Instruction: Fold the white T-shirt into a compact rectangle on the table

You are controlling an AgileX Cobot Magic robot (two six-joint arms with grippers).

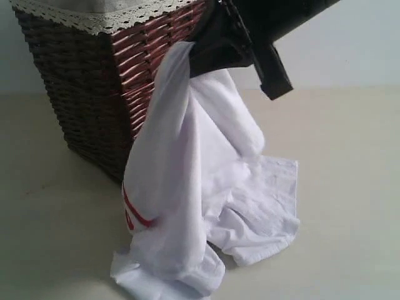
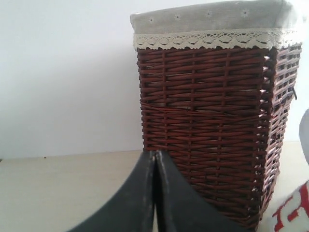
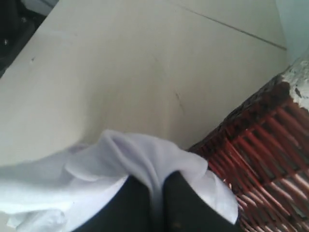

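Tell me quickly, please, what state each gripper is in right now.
Left gripper: shut, holding nothing, facing the wicker basket.
Right gripper: shut on the white T-shirt, which hangs from it.

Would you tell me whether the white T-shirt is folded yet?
Not folded: the white cotton T-shirt hangs bunched from the right end effector, its lower part crumpled on the pale beige table.
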